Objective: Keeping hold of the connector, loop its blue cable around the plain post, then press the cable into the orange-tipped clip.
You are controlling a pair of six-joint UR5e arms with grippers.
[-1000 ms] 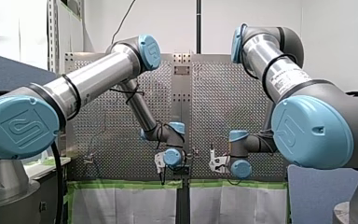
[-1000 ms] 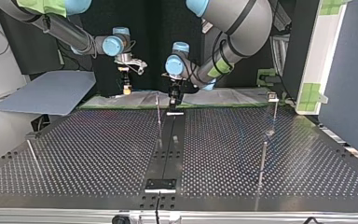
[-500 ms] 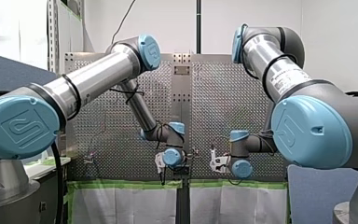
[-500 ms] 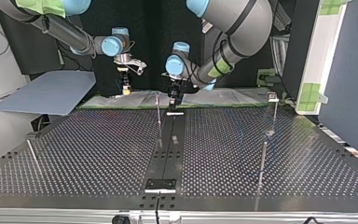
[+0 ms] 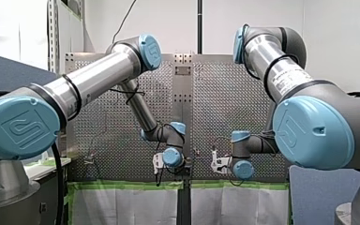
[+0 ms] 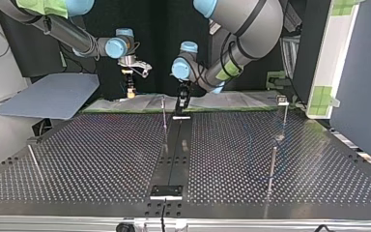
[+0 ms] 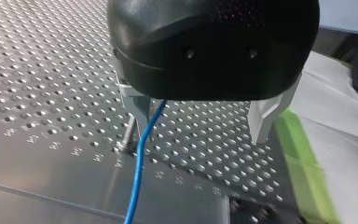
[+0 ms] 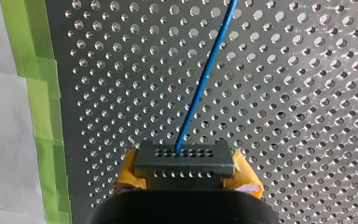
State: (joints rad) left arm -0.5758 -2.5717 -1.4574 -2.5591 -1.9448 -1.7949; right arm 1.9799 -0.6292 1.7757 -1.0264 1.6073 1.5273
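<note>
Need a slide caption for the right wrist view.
Right claw clamps the grey connector, its blue cable running ahead over the perforated table.

A white wall [image 5: 168,23] rises beyond the perforated table [image 6: 101,159]. Green tape [image 5: 122,184] borders one table edge, holding what looks like white sheeting [image 5: 122,206]. A grey-blue panel [image 6: 48,96] lies beside the table.

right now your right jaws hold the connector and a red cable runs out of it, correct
Not quite: the cable is blue, not red. The right wrist view shows it running out of the connector, which my right jaws do hold.
</note>
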